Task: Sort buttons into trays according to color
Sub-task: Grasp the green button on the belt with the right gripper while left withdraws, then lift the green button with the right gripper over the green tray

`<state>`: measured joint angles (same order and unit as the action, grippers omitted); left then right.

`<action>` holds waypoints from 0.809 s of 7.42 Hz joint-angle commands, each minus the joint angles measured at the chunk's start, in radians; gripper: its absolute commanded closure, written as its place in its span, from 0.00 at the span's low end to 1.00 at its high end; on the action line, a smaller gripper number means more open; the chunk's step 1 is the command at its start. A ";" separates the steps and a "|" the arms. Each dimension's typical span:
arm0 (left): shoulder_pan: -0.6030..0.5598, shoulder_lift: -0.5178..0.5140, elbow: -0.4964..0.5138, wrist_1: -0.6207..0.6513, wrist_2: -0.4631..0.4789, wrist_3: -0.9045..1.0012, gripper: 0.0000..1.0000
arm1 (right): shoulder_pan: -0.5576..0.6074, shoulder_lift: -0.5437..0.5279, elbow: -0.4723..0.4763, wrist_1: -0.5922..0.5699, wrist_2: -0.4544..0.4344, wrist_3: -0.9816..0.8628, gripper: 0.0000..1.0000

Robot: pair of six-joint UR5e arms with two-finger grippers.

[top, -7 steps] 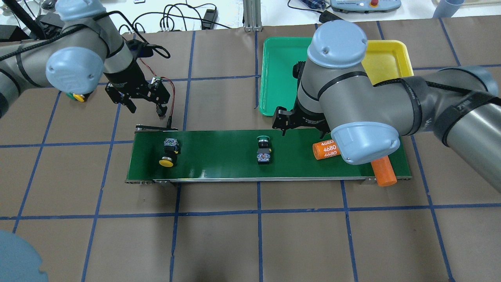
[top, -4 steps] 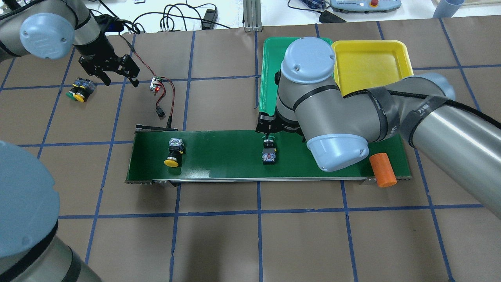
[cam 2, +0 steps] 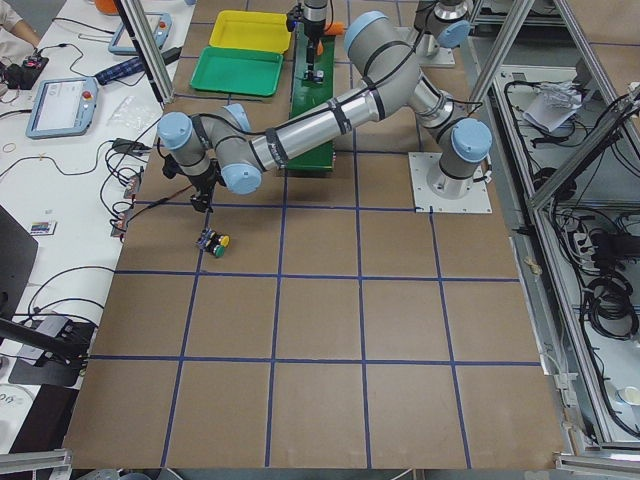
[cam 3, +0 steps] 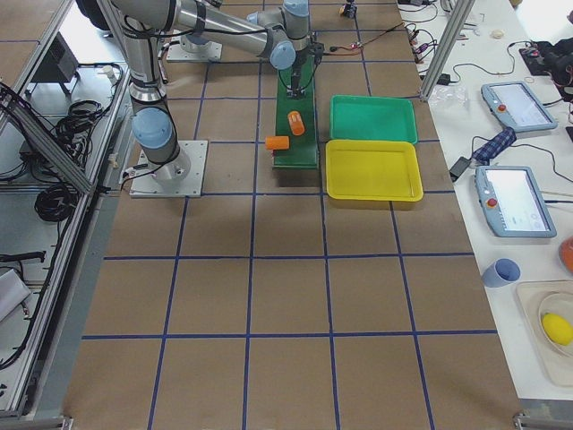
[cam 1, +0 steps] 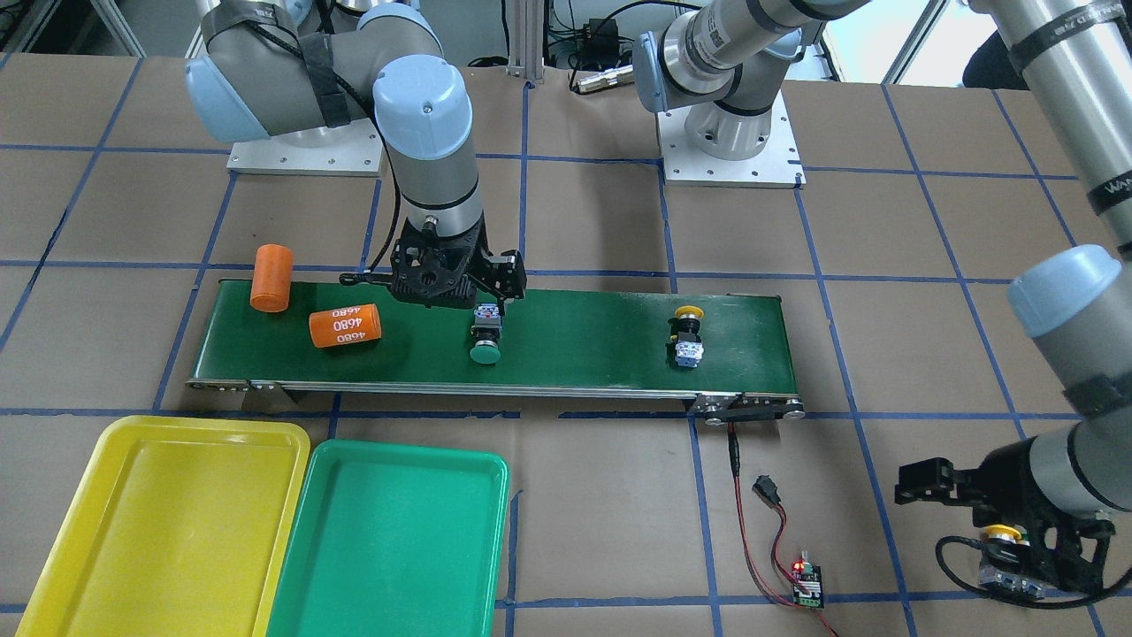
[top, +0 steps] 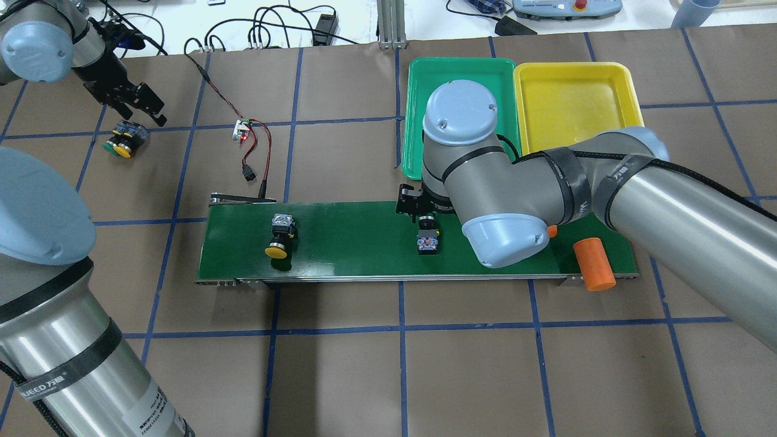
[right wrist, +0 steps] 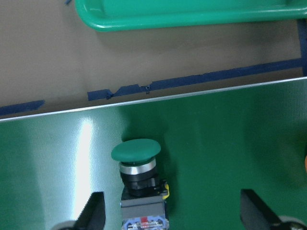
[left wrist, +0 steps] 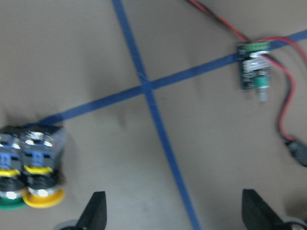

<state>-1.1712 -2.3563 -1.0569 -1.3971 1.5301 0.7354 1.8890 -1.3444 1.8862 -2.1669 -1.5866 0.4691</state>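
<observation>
Overhead exterior: spread, empty left gripper (top: 145,117); at its 7 o'clock, green-and-yellow button pair (top: 123,141) on table (top: 340,152). Next, yellow button (top: 279,238) lying on conveyor belt (top: 352,243). Mid-belt, green button (top: 428,238) between wide-apart jaws of right gripper (right wrist: 172,211), untouched. At belt's 1 o'clock, green tray (top: 419,109), then yellow tray (top: 576,97).
</observation>
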 commanded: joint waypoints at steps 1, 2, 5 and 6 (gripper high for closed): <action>0.015 -0.063 0.038 0.012 -0.005 0.019 0.00 | -0.004 0.025 0.010 -0.011 -0.009 0.008 0.00; 0.016 -0.076 0.041 0.015 -0.007 0.019 0.00 | -0.005 0.054 0.004 -0.025 -0.004 0.005 0.00; 0.028 -0.095 0.067 0.017 0.001 0.016 0.00 | -0.005 0.062 0.011 -0.005 -0.006 0.006 0.40; 0.027 -0.097 0.074 0.015 0.001 0.018 0.00 | -0.007 0.062 0.008 0.028 -0.006 0.006 0.81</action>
<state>-1.1444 -2.4492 -0.9956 -1.3810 1.5289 0.7530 1.8834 -1.2832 1.8964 -2.1661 -1.5918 0.4753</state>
